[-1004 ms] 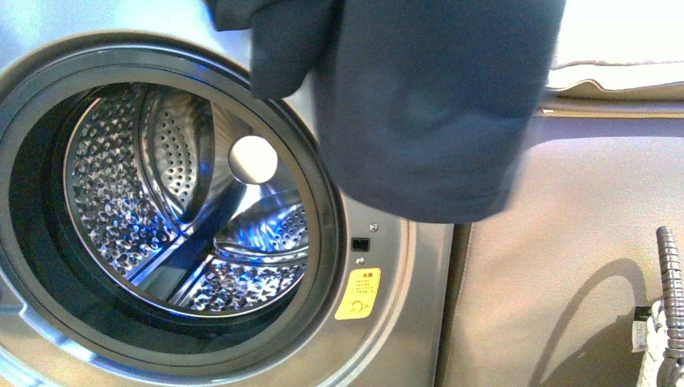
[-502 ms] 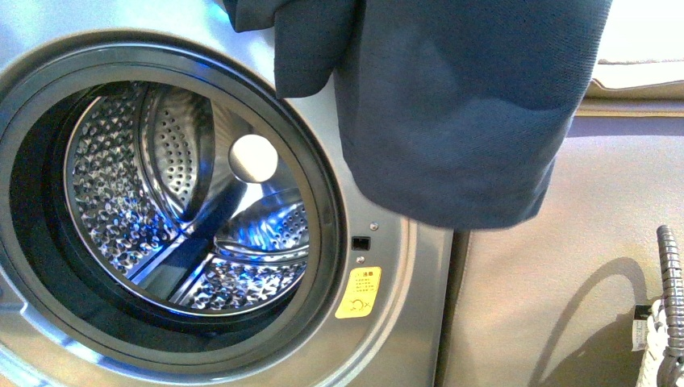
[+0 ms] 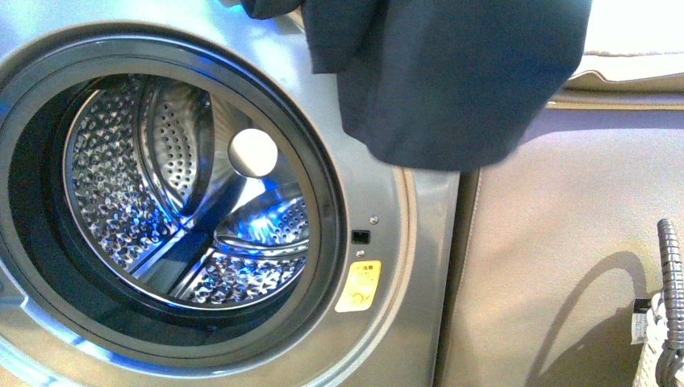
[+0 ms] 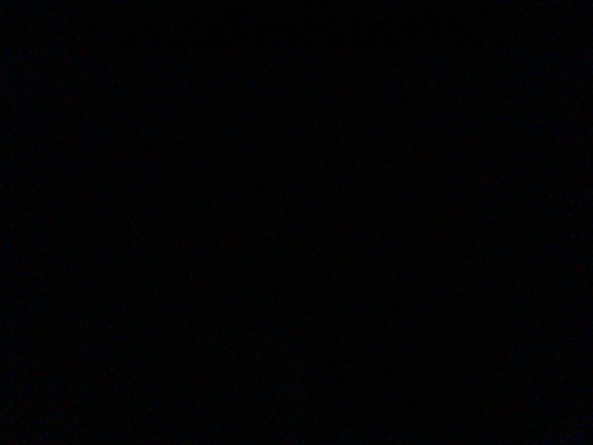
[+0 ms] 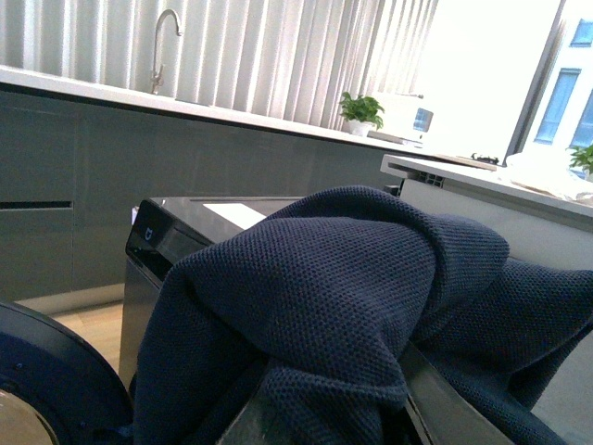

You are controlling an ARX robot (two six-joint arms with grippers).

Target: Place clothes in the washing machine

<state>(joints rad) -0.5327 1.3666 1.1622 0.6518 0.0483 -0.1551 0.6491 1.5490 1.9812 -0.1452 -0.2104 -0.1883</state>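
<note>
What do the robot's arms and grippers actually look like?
Very little shows. Under the navy clothes, only two fingers of the right gripper peek out: dull grey, flat-faced, straight-edged. No cables, markings or arm links can be seen. The left wrist view is dark, and the front view shows no arm.

The washing machine (image 3: 403,339) drum (image 3: 121,185) seems clear; clothes (image 3: 452,81) overhang its rim.

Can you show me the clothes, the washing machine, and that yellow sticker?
clothes (image 3: 452,81): front view, middle of the hanging navy fabric.
washing machine (image 3: 399,242): front view, silver panel right of the porthole.
warning sticker (image 3: 360,285): front view, its yellow middle.
</note>
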